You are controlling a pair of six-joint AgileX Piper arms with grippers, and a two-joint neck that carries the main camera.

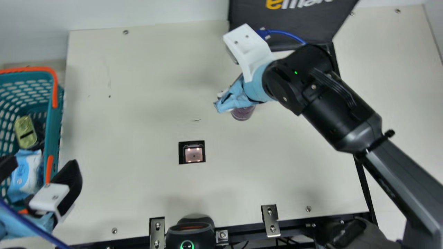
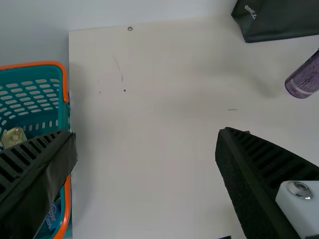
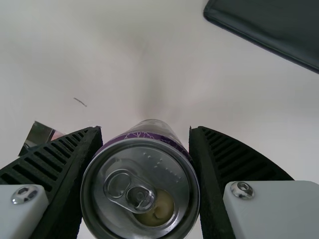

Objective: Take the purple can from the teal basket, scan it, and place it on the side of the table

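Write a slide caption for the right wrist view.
Purple ring-pull can, seen from its lid, in the jaws of the right gripper.

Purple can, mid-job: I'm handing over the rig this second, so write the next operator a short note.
Right gripper: closed on the purple can, gripping it from both sides near its top.
Left gripper: open and empty, near the teal basket.
Can: out of the basket, tilted, beyond and to the right of the scan window in the main view. Its base is clear of the table.
Done: can taken from basket. Scan: not confirmable from these pictures.
Left: check the scan, then set the can down at the table's side and release.
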